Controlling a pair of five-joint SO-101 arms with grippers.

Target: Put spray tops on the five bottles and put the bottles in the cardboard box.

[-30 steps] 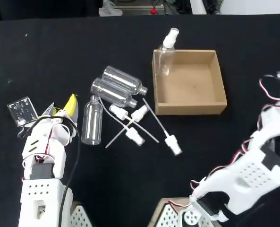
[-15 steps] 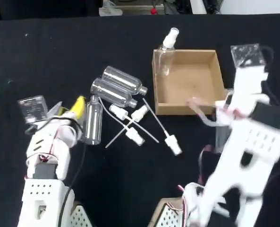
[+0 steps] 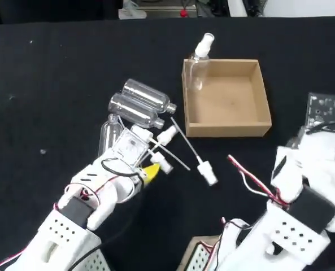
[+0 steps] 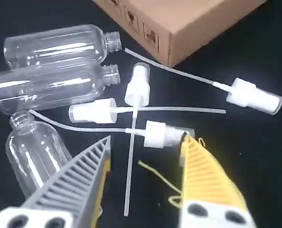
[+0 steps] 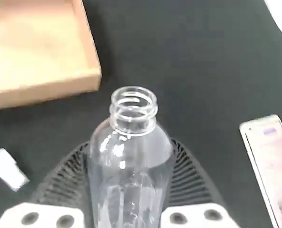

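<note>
My left gripper [image 4: 145, 142] is open, its grey and yellow fingertips on either side of a white spray top [image 4: 160, 134] lying on the black table. In the high view the left gripper [image 3: 153, 167] sits over the loose spray tops [image 3: 167, 135]. Three clear bottles without tops [image 3: 139, 107] lie beside them. A bottle with a spray top [image 3: 199, 62] stands at the far left corner of the cardboard box [image 3: 226, 130]. My right gripper [image 5: 131, 148] is shut on an upright open-necked bottle [image 5: 132, 116], off the box's near right corner [image 5: 91, 78].
Another spray top with a long tube [image 3: 207, 172] lies in front of the box. A flat white device [image 5: 269, 156] lies on the table near the right gripper. The right arm [image 3: 303, 186] stands at the front right; the table's far left is bare black.
The left arm swung right from the table's left side to the spray tops. The right arm, which stood by the box half a second ago, drew back to the front right.
</note>
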